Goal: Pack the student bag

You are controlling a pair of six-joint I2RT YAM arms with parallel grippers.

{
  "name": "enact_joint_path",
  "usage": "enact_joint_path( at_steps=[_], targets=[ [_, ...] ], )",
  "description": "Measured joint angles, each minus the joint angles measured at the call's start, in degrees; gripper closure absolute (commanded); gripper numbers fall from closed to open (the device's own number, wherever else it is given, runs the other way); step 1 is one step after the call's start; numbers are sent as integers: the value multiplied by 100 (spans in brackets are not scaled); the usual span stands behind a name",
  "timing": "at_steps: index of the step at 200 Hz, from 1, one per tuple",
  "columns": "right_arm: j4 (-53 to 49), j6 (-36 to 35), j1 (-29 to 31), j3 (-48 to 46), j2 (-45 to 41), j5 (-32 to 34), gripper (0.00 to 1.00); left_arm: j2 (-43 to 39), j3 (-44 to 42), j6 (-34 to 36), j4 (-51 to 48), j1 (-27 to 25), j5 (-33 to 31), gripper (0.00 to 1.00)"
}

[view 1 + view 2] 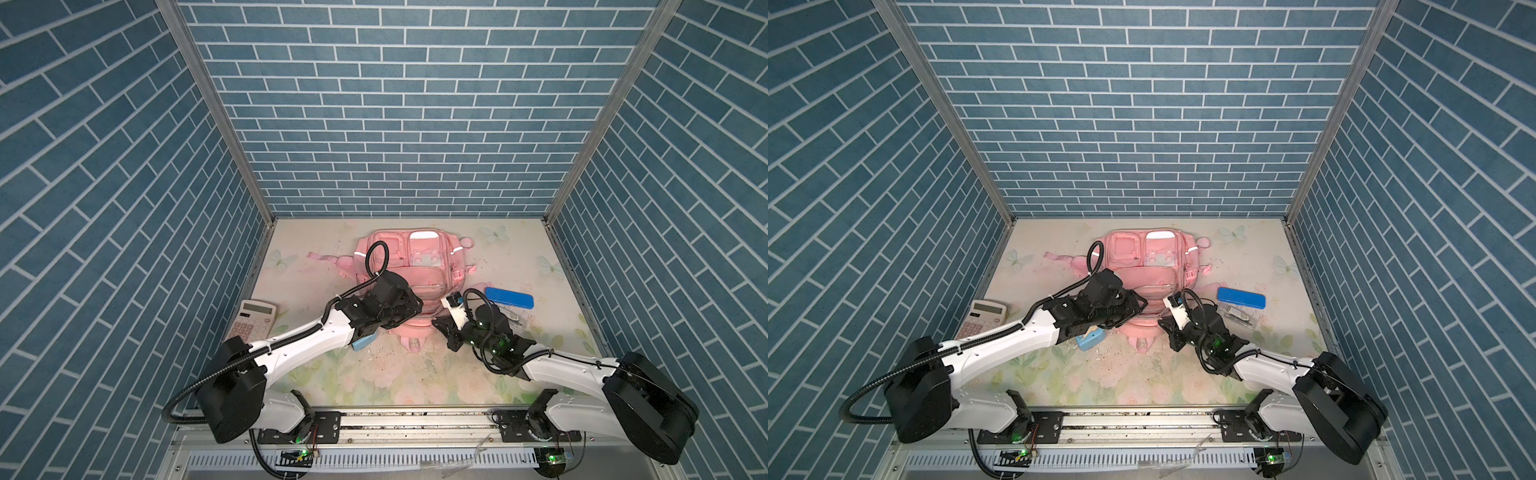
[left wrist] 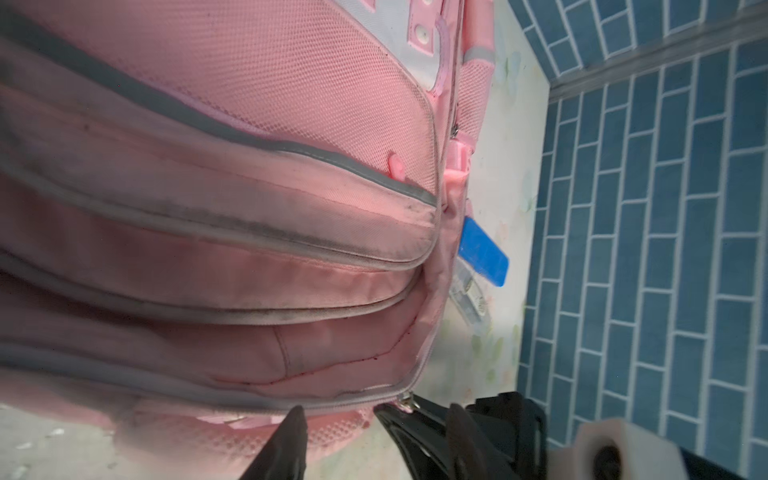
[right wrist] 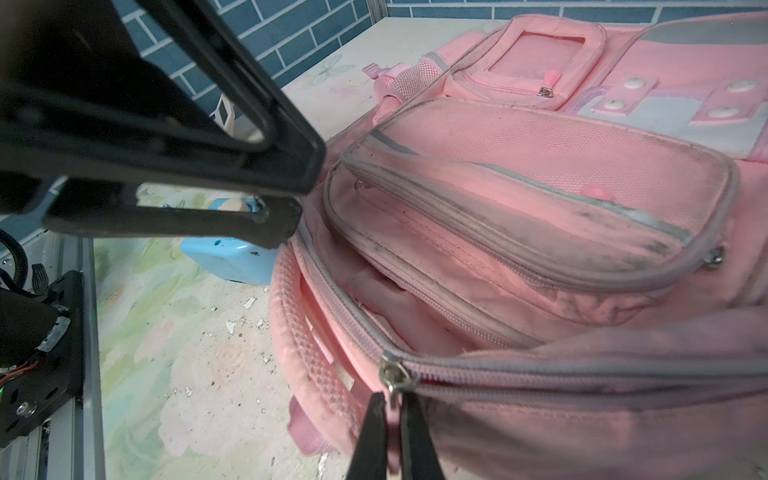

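Observation:
The pink student bag (image 1: 419, 266) (image 1: 1150, 274) lies flat at the middle back of the table, front pockets up. Its near end faces me, and the main zip there is partly undone. My right gripper (image 3: 392, 399) (image 1: 435, 322) is shut on the pink zipper pull (image 3: 392, 415) that hangs from the metal slider (image 3: 392, 374) at the bag's near right corner. My left gripper (image 2: 376, 409) (image 3: 307, 193) (image 1: 415, 308) is open over the bag's near left part, with nothing between its fingers (image 2: 291, 436). In the left wrist view the bag (image 2: 249, 124) fills most of the picture.
A calculator (image 1: 253, 320) lies at the left edge. A light blue block (image 1: 365, 343) (image 3: 232, 257) sits under my left arm beside the bag. A blue pencil case (image 1: 509, 297) (image 2: 484, 249) and a clear packet (image 1: 513, 318) lie to the bag's right. Brick-pattern walls close three sides.

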Motion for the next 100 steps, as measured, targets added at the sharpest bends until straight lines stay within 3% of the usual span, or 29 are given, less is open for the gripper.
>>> enact_joint_path(
  at_steps=[27, 46, 78, 100],
  targets=[
    [2, -127, 4, 0, -13, 15, 100, 151, 564, 1853, -131, 7, -129, 45],
    [2, -175, 4, -2, -61, 15, 100, 155, 776, 3532, -94, 9, -24, 45],
    [7, -179, 4, 0, -68, 13, 100, 264, 662, 6022, -52, 7, 420, 45],
    [9, -179, 4, 0, -68, 9, 100, 361, 376, 7219, -83, 11, 581, 45]
  ],
)
